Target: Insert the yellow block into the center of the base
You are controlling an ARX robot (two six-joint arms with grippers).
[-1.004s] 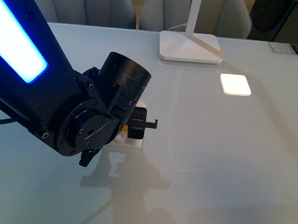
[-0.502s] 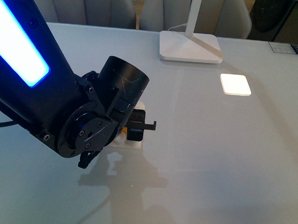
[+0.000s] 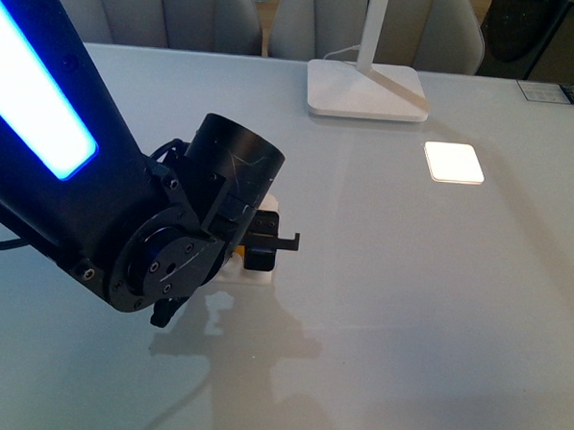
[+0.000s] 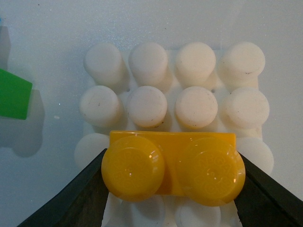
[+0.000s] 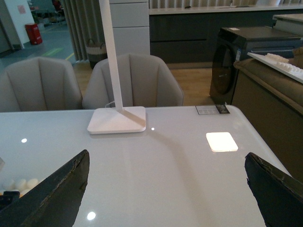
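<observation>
In the left wrist view the yellow block (image 4: 173,168), two round studs up, is clamped between the two black fingers of my left gripper (image 4: 173,189). It hangs directly over the white studded base (image 4: 173,87), covering the third row of studs; two full rows show beyond it. In the front view my left arm hides most of the base (image 3: 255,274) and only a sliver of yellow block (image 3: 239,248) shows at the left gripper (image 3: 262,247). My right gripper (image 5: 165,189) is open over bare table, far from the base.
A green brick (image 4: 13,100) lies on the table beside the base. A white lamp foot (image 3: 366,89) stands at the back, with a bright light patch (image 3: 453,162) on the table to its right. Chairs stand beyond the far table edge.
My left arm has shifted slightly left and down over the base, the block still gripped. Nothing else has moved.
</observation>
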